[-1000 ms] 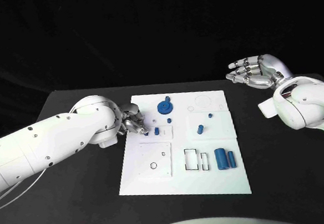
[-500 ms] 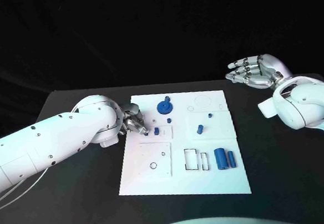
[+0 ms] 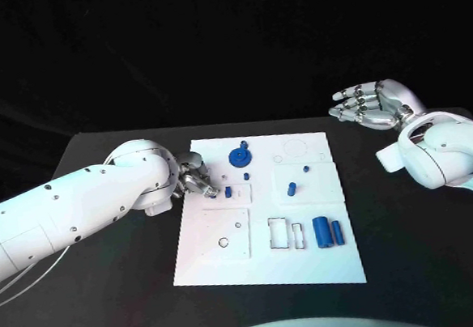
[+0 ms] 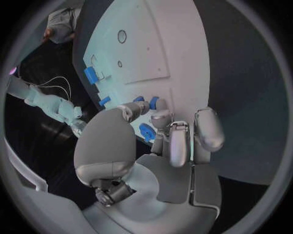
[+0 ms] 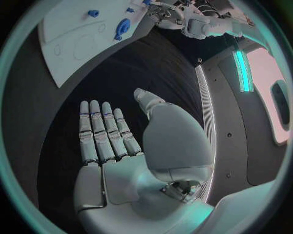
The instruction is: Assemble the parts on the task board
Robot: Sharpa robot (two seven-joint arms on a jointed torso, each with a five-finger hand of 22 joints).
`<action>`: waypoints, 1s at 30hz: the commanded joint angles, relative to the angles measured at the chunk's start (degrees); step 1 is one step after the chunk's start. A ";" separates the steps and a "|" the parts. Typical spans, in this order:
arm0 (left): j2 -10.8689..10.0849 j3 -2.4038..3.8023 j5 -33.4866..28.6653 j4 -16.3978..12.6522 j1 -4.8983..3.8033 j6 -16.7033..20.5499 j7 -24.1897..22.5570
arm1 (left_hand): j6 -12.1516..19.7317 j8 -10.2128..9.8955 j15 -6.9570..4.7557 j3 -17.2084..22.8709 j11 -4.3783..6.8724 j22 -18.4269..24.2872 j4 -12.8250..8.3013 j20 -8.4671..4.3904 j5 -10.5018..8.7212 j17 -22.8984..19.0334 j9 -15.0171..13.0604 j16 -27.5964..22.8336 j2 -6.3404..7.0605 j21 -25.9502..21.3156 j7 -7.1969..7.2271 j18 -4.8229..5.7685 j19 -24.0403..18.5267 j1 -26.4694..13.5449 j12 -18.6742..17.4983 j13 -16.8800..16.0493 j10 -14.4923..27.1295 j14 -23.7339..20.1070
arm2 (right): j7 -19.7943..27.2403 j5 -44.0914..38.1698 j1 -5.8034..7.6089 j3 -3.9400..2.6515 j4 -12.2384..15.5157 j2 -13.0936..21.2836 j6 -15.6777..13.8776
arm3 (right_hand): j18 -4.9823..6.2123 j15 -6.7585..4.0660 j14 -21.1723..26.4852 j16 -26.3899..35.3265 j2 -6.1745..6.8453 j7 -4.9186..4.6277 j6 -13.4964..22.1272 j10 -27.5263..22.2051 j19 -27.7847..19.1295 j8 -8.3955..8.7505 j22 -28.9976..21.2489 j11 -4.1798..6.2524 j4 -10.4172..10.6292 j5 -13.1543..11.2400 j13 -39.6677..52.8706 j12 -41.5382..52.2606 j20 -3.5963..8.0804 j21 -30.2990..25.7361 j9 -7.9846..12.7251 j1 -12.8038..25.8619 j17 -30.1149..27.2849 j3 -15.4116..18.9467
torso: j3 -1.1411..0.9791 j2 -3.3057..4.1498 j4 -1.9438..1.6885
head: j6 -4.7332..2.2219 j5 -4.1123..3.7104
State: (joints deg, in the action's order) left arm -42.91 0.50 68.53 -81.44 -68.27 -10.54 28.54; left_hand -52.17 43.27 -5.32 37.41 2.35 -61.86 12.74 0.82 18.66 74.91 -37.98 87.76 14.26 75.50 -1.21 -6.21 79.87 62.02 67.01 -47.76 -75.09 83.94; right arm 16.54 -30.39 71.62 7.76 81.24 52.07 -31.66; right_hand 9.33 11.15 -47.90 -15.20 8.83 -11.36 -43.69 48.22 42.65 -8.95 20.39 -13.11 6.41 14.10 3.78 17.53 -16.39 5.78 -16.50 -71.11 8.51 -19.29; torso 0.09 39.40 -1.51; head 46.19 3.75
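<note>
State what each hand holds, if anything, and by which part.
The right hand holds nothing, fingers apart off the task board. The left hand has fingertips at a small blue part; whether it grips it cannot be told.

A matte black rectangular table [image 3: 114,310] carries a flat white rectangular task board [image 3: 271,267], which lies directly on it near the middle, its long sides running away from the robot, with bare black surface on both sides
</note>
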 commanded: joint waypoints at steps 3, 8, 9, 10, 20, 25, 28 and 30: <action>0.01 -0.05 0.05 -0.16 0.15 -1.13 -0.14 | -0.18 -0.43 -0.43 -3.18 0.13 -0.13 2.04 -0.22 -0.06 9.06 0.40 0.26 0.17 0.39 -0.39 0.79 0.20 -0.79 0.22 -0.17 -0.18 4.67 | 0.67 -0.05 -0.03 -0.01 0.03 0.01 0.83 | 0.07 -0.18 -0.08 0.37 -0.39 -5.12 -0.08 -0.25 -0.11 0.10 -0.10 0.07 -0.05 0.25 -0.05 0.37 -0.01 -0.36 0.10 0.26 -0.11 0.42 | 0.05 0.03 0.04 | 0.00 -0.11; -0.34 -0.03 0.22 -0.37 0.16 -0.97 -0.08 | -0.34 -0.48 -0.41 -4.80 0.12 -0.34 3.03 -0.25 -0.06 9.19 0.59 0.31 0.17 0.49 -0.39 0.82 0.29 -0.72 0.26 -0.28 -0.22 4.70 | 0.68 -0.03 -0.05 -0.01 0.00 0.02 0.83 | 0.06 -0.17 -0.09 0.40 -0.39 -5.12 -0.07 -0.27 -0.10 0.11 -0.13 0.06 0.04 0.26 -0.05 0.38 -0.01 -0.38 0.12 0.37 -0.15 0.53 | 0.06 0.04 0.04 | 0.03 -0.13; -0.41 -0.03 0.29 -0.41 0.16 -0.93 -0.07 | -0.38 -0.49 -0.42 -5.15 0.12 -0.46 3.25 -0.25 -0.06 9.27 0.63 0.34 0.15 0.55 -0.39 0.85 0.34 -0.71 0.33 -0.41 -0.27 4.72 | 0.69 -0.02 -0.05 -0.01 -0.01 0.02 0.83 | 0.06 -0.17 -0.09 0.40 -0.39 -5.12 -0.07 -0.27 -0.10 0.11 -0.13 0.06 0.04 0.26 -0.05 0.38 -0.01 -0.38 0.12 0.37 -0.15 0.53 | 0.03 0.02 -0.01 | 0.04 -0.14; -0.48 -0.02 0.35 -0.45 0.16 -0.89 -0.05 | -0.38 -0.49 -0.42 -5.15 0.12 -0.46 3.25 -0.25 -0.06 9.27 0.63 0.34 0.15 0.55 -0.39 0.85 0.34 -0.71 0.33 -0.41 -0.27 4.72 | 0.69 -0.02 -0.05 -0.01 -0.02 0.02 0.83 | 0.06 -0.17 -0.09 0.40 -0.39 -5.12 -0.07 -0.27 -0.10 0.11 -0.13 0.06 0.04 0.26 -0.05 0.38 -0.01 -0.38 0.12 0.37 -0.15 0.53 | 0.03 0.02 -0.01 | 0.04 -0.14; -1.08 0.32 0.59 -0.97 0.16 -0.25 0.03 | -0.52 -0.54 -0.41 -6.71 0.10 -0.61 3.89 -0.25 -0.08 9.33 0.80 0.36 0.03 0.61 -0.42 0.87 0.41 -0.94 0.36 -0.50 -0.32 4.73 | 0.72 0.01 -0.09 -0.01 -0.06 0.00 0.88 | 0.06 -0.16 -0.12 0.46 -0.44 -5.13 -0.07 -0.30 -0.08 0.12 -0.20 0.06 0.29 0.30 -0.05 0.41 -0.01 -0.42 0.17 0.66 -0.22 0.80 | 0.05 -0.01 -0.01 | 0.05 -0.14; -1.49 0.92 -0.97 -1.47 0.14 0.89 -0.28 | -0.36 -0.71 -0.26 -9.57 -0.11 0.63 4.04 -0.16 -0.20 8.61 1.06 0.12 0.20 -0.09 -0.67 0.66 -0.10 -2.99 -0.50 0.88 0.37 4.55 | 0.70 0.04 -0.13 -0.01 -0.11 -0.02 0.96 | 0.05 -0.14 -0.11 0.54 -0.48 -5.15 -0.02 -0.38 -0.08 0.17 -0.28 0.04 0.56 0.34 -0.06 0.41 -0.02 -0.47 0.23 0.96 -0.30 1.09 | -0.01 -0.06 0.01 | -0.11 -0.07; -1.69 1.27 -3.14 -1.50 0.13 2.71 -0.65 | 0.11 -0.65 -0.14 -12.43 -0.30 1.80 4.04 0.00 -0.68 7.90 1.09 -0.16 0.51 -0.84 -0.78 0.45 -0.63 -4.32 -1.72 2.87 1.43 4.35 | 0.69 0.07 -0.15 -0.01 -0.15 -0.04 0.98 | 0.01 -0.11 -0.15 0.79 -0.18 -5.18 0.03 -0.54 -0.03 0.24 -0.53 0.00 1.28 1.46 -0.05 0.49 -0.02 -0.62 0.38 1.78 -0.56 2.35 | -0.04 -0.06 -0.01 | -0.17 -0.09; -1.76 1.38 -3.96 -1.43 0.13 3.51 -0.79 | 0.43 -0.54 -0.13 -15.47 -0.35 2.23 4.09 0.12 -3.90 7.53 1.11 -0.32 -0.46 -1.17 -0.71 0.39 -0.81 -5.49 -2.22 3.71 1.91 4.26 | 0.69 0.08 -0.15 -0.01 -0.18 -0.05 0.98 | -0.01 -0.09 -0.19 0.91 -0.01 -5.19 0.05 -0.61 0.00 0.27 -0.67 -0.01 1.64 2.08 -0.05 0.54 -0.02 -0.70 0.46 2.12 -0.69 3.09 | -0.03 -0.06 0.01 | -0.26 -0.11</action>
State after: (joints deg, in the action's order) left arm -44.69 1.83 67.48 -82.78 -68.14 -9.44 28.45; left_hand -52.13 42.72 -5.32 23.01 2.11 -59.76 16.83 0.82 16.07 74.90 -36.92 87.76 14.08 74.54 -1.84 -6.21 79.43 57.36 64.96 -44.35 -73.54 83.94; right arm 16.61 -30.22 71.50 7.76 81.08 52.06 -31.58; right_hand 9.32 11.15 -47.90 -14.63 8.93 -11.36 -43.69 48.13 42.65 -8.95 19.75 -13.14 8.08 16.00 3.78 17.76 -16.39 5.31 -16.08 -69.48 7.85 -16.49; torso 0.08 39.35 -1.51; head 46.03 3.67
